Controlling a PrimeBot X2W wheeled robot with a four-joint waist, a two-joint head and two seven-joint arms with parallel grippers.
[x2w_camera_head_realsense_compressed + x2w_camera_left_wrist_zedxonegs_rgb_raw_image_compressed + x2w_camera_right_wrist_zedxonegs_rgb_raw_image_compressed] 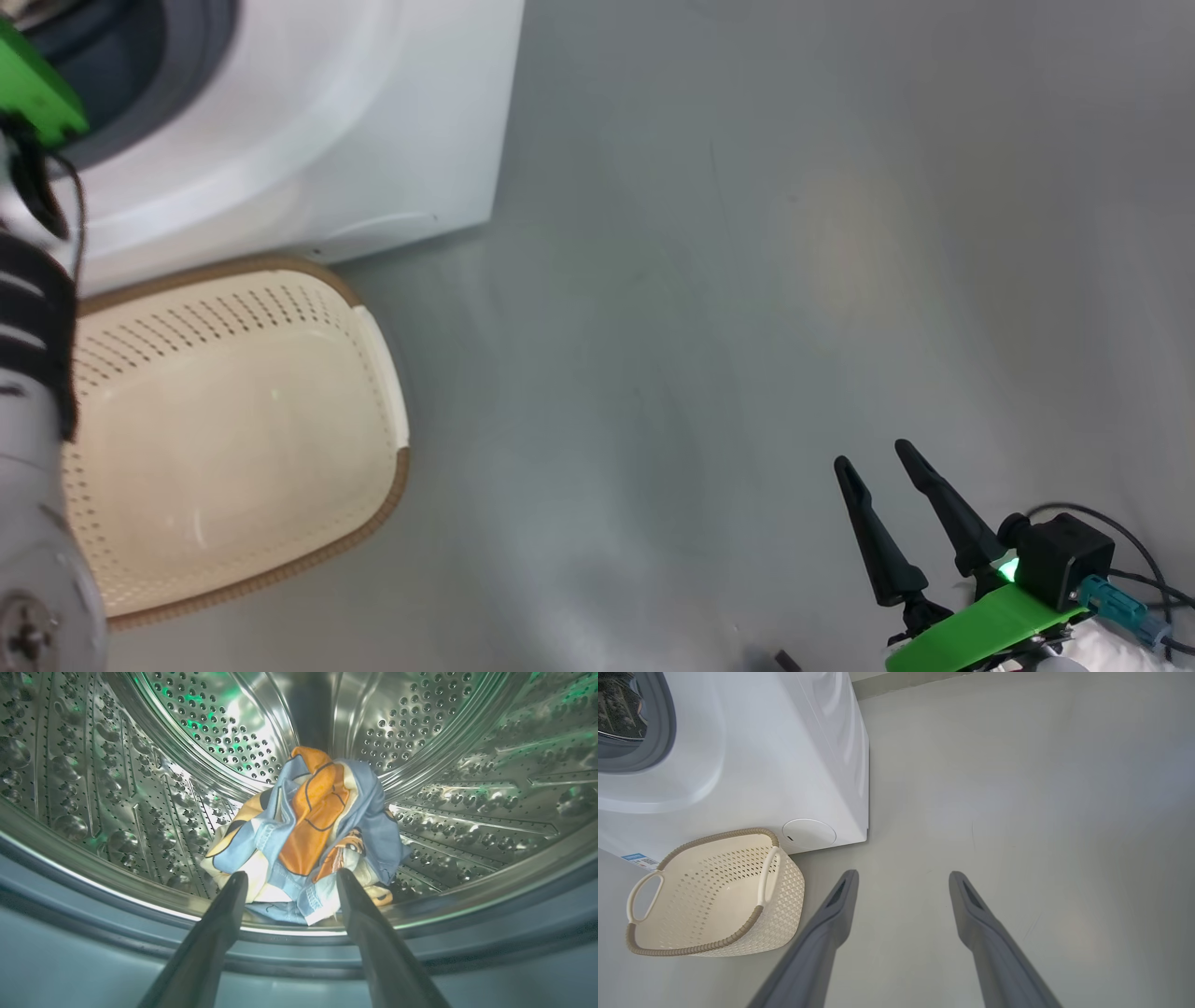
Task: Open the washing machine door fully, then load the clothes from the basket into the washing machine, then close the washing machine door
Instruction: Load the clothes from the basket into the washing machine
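One basket (pixel 233 448) sits on smooth grey floor (pixel 747 280).

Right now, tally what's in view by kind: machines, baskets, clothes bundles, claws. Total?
washing machine: 1
basket: 1, empty
clothes: 1 bundle, inside the washing machine
claws: 2, left claw open, right claw open
Total: 5

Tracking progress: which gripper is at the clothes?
The left gripper, open right at the clothes in the drum; the right gripper hovers over the floor.
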